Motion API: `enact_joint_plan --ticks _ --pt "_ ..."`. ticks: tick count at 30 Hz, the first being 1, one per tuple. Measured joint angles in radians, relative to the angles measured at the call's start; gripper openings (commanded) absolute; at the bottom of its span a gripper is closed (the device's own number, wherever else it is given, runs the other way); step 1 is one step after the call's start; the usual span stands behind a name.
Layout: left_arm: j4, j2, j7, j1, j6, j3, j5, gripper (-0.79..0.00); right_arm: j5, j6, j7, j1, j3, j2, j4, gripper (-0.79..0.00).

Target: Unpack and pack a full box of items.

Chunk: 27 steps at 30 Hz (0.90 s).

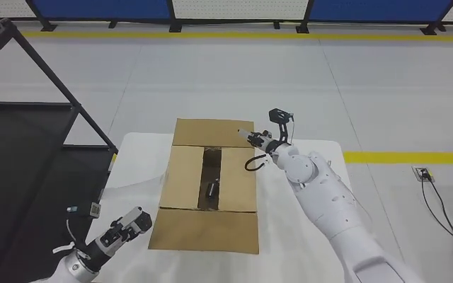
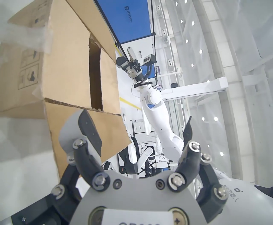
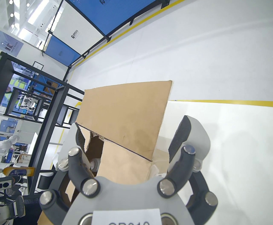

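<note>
L pincer [image 2: 136,127] spread wide, empty, nr box [image 1: 205,230]; R pincer [image 3: 130,132] spread, empty, by far flap [image 1: 209,131].

You've got the right gripper [image 3: 132,124] spread wide over the box [image 3: 128,110]. The flaps are folded in with a dark gap [image 3: 95,150] between them. One finger [image 3: 80,139] sits at the gap's edge. The other pad [image 3: 180,136] hangs over the white table [image 3: 224,136], just off the box's side. Can't tell if either touches cardboard. Something pale sits in the gap, too hidden to identify. Beyond the box: black rack [image 3: 53,119], yellow floor line [image 3: 224,103], blue panels [image 3: 119,12].
</note>
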Motion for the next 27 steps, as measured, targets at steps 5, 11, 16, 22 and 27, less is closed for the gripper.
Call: enact_joint_plan --ticks 5,11,16,22,27 --pt "0.023 0.014 -0.121 0.018 0.004 -0.019 0.002 0.0 0.043 -0.072 -0.016 0.054 -0.026 -0.034 0.136 0.0" --pt "0.042 0.027 -0.195 0.027 0.011 -0.014 0.016 0.0 0.115 -0.192 0.02 0.093 -0.024 -0.058 0.238 0.0" --pt "0.049 0.037 -0.248 0.025 0.024 0.009 0.035 0.0 0.144 -0.253 0.018 0.111 -0.015 -0.064 0.282 0.0" --pt "0.056 0.047 -0.285 0.02 0.026 0.037 0.042 0.0 0.156 -0.311 0.012 0.116 -0.005 -0.062 0.298 0.0" --pt "0.058 0.054 -0.319 0.02 0.027 0.051 0.012 0.0 0.16 -0.351 0.015 0.116 0.003 -0.055 0.295 0.0"
